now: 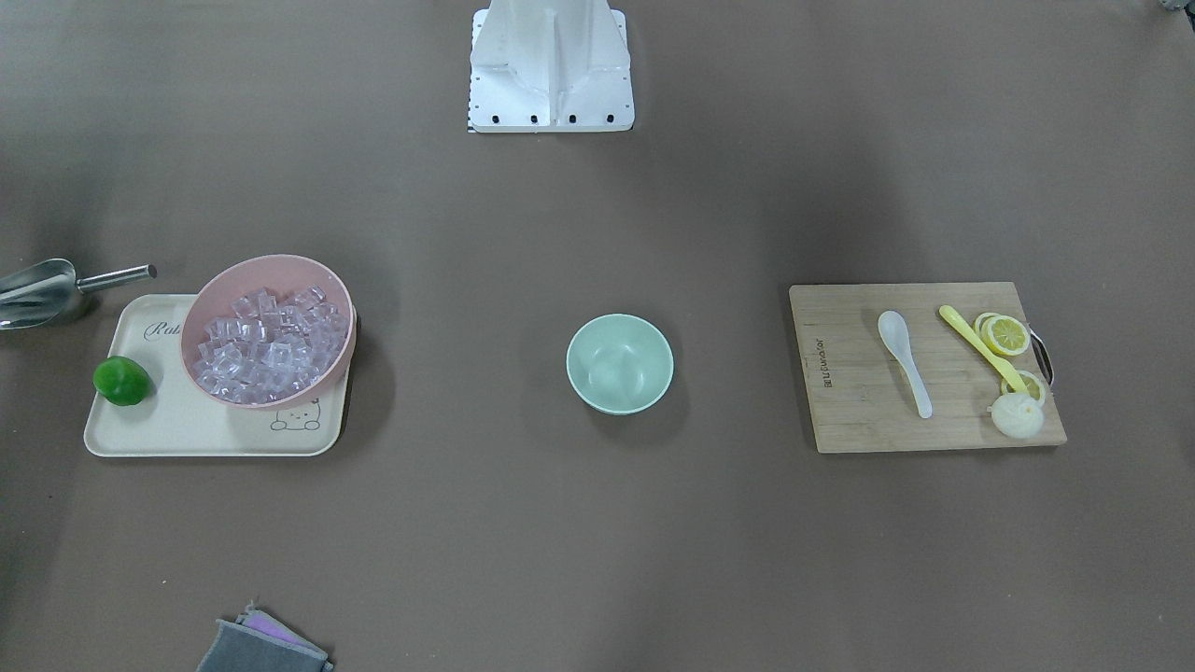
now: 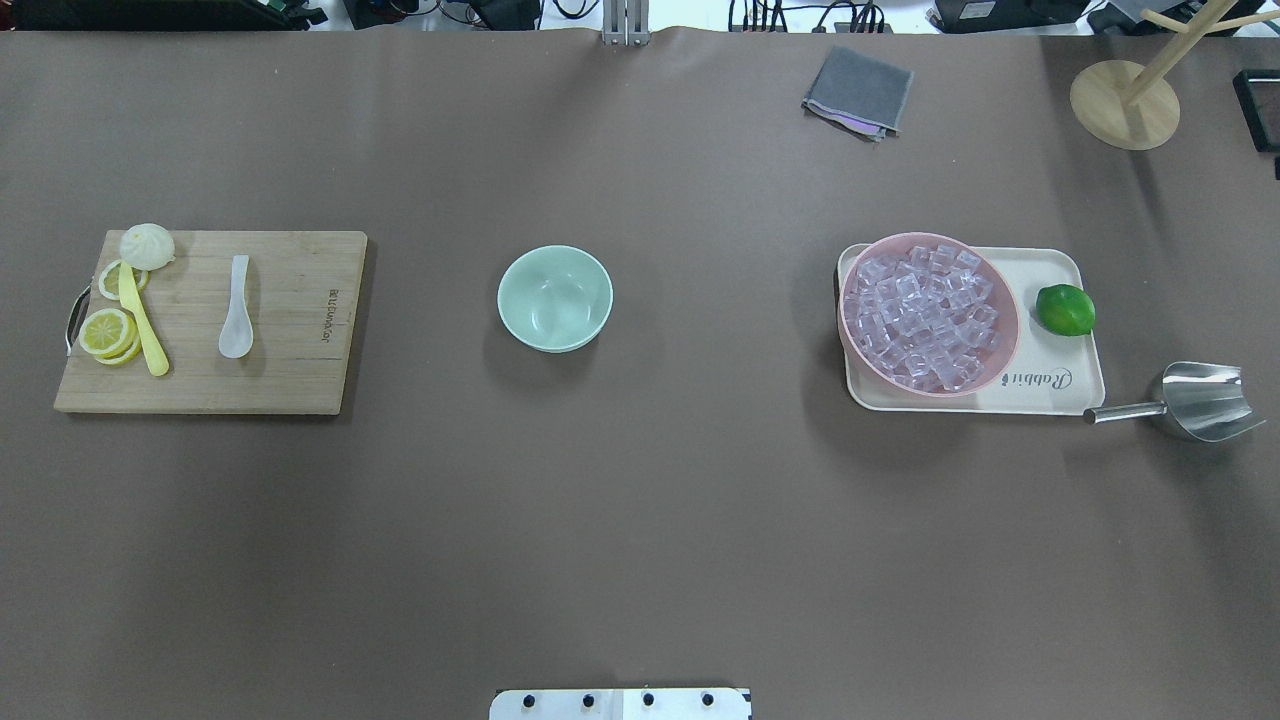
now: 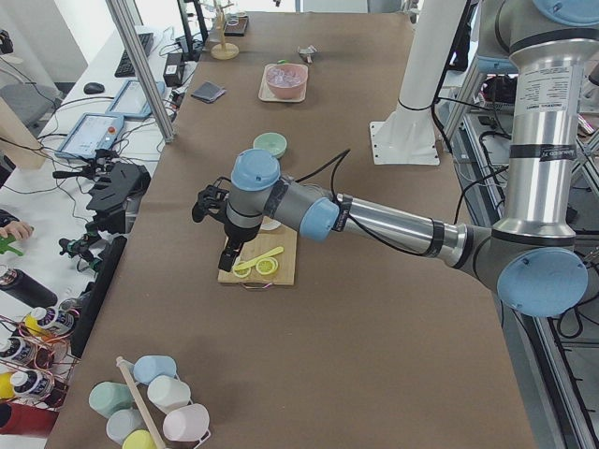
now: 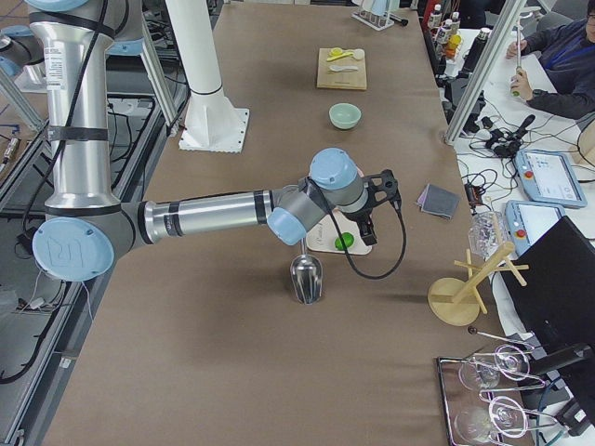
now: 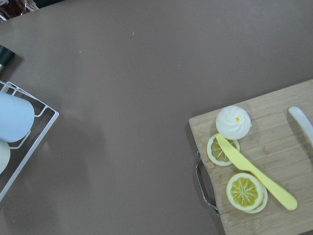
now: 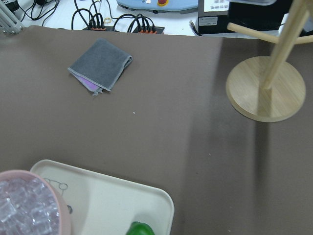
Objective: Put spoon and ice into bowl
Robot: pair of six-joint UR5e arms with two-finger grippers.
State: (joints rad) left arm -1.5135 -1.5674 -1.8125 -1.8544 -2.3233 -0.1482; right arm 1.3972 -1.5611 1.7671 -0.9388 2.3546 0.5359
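Note:
The white spoon [image 1: 904, 359] lies on a wooden cutting board [image 1: 859, 411]; it also shows in the overhead view [image 2: 237, 310], and its end shows in the left wrist view [image 5: 303, 122]. The mint-green bowl [image 1: 619, 362] stands empty mid-table [image 2: 555, 297]. Clear ice cubes [image 1: 269, 341] fill a pink bowl [image 1: 217, 285] on a cream tray [image 2: 1050, 390]. My left gripper [image 3: 235, 249] hovers above the board's outer end. My right gripper [image 4: 383, 186] hovers above the tray. Both show only in the side views, and both are open.
A yellow knife [image 1: 980, 347], lemon slices [image 1: 1008, 334] and a white bun [image 1: 1018, 415] share the board. A lime [image 1: 121, 380] sits on the tray. A metal scoop [image 1: 37, 291] lies beside the tray. A grey cloth [image 2: 858, 90] and a wooden stand [image 2: 1125, 105] are at the far edge.

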